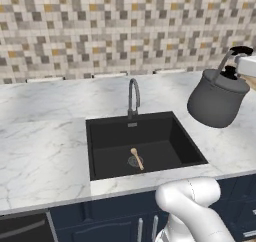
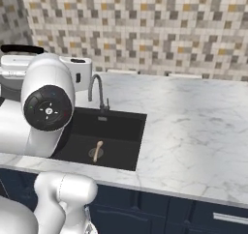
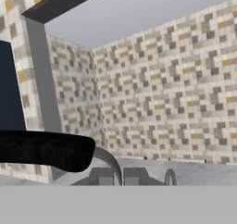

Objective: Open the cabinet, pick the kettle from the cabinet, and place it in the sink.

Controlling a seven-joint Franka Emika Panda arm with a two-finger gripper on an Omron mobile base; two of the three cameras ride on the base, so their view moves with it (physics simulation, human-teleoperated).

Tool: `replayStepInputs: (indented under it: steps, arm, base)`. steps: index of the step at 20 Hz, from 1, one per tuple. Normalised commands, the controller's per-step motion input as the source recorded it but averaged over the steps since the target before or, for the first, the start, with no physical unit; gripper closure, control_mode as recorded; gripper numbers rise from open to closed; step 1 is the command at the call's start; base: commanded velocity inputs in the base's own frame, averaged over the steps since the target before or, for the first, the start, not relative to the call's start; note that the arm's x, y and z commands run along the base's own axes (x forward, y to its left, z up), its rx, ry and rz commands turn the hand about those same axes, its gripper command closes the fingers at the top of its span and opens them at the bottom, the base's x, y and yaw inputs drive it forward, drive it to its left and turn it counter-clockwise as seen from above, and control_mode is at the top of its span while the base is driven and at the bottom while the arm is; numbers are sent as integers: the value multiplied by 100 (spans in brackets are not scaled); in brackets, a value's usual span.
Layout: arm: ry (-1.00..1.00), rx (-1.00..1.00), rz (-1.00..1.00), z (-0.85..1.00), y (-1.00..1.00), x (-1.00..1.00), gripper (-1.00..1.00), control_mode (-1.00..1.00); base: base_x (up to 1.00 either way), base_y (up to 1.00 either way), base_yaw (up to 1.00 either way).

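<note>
Since the kettle [image 1: 217, 102] hangs tilted by its black arched handle [image 1: 241, 50] from the closed gripper [image 1: 240, 61], up above the marble countertop [image 1: 45, 151], the coming move turns on one offset: the black sink [image 1: 142, 145] lies lower and to the arm's left. A wooden spoon [image 1: 136, 157] lies on the basin floor; behind it stands the gooseneck faucet [image 1: 133, 97].

At three o'clock in the left base view the frame edge cuts off the end effector [image 1: 248, 62], and the arm's white body hides the kettle in the right base view.
</note>
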Motion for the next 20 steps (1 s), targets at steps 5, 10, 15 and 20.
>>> replayStepInputs:
  steps: [5, 10, 15, 20]
  arm:
    - [0, 0, 0, 0, 0, 0, 100, 100]
    - [0, 0, 0, -5, 2, 3, 100, -100]
    - [1, 0, 1, -22, 4, 24, 100, -100]
    - [0, 0, 1, -26, 0, 21, 100, -100]
  base:
    - [38, 11, 2]
    - [19, 9, 2]
    - [0, 0, 0]
    - [0, 0, 0]
